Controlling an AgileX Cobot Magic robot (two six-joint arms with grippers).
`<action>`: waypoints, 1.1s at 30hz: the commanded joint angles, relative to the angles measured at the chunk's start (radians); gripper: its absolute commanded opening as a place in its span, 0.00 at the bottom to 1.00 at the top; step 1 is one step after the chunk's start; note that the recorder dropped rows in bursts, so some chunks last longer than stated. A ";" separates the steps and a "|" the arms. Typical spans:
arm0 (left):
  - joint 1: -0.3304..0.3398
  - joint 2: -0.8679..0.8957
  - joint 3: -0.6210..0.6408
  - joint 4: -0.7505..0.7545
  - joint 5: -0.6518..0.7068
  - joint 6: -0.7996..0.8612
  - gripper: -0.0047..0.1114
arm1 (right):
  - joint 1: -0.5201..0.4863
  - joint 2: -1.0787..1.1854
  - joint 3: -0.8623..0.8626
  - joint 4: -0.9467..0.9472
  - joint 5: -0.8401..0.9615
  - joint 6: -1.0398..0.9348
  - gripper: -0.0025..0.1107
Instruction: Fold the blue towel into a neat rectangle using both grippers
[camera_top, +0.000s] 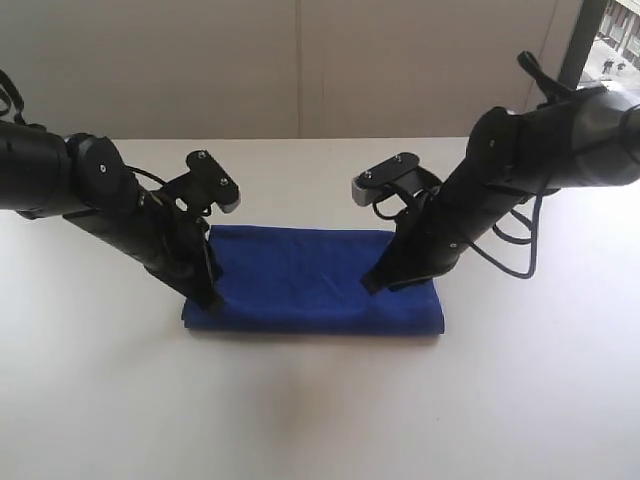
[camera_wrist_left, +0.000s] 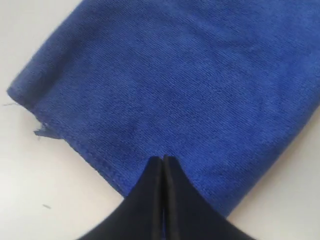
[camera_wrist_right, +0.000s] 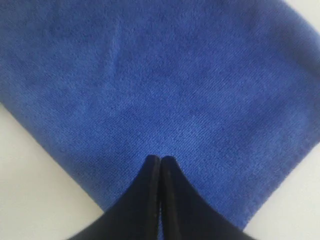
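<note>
Both hands above the blue towel (camera_top: 300, 285), spread flat as a wide rectangle in the middle of the white table (camera_top: 320, 410). Left hand (camera_top: 212, 298) closed above the cloth at its left end, fingers pressed together. Right hand (camera_top: 373, 282) closed likewise, set in from the right end. Frayed thread at one corner in the left wrist view.
</note>
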 joint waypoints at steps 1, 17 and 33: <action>0.002 0.040 -0.004 -0.038 0.046 -0.011 0.04 | -0.007 0.030 -0.007 0.005 0.012 -0.006 0.02; 0.002 0.092 -0.004 -0.004 0.100 -0.011 0.04 | -0.007 0.072 -0.007 -0.020 0.029 0.028 0.02; 0.005 0.071 -0.004 0.083 0.163 -0.077 0.04 | -0.007 0.063 -0.007 -0.155 0.029 0.131 0.02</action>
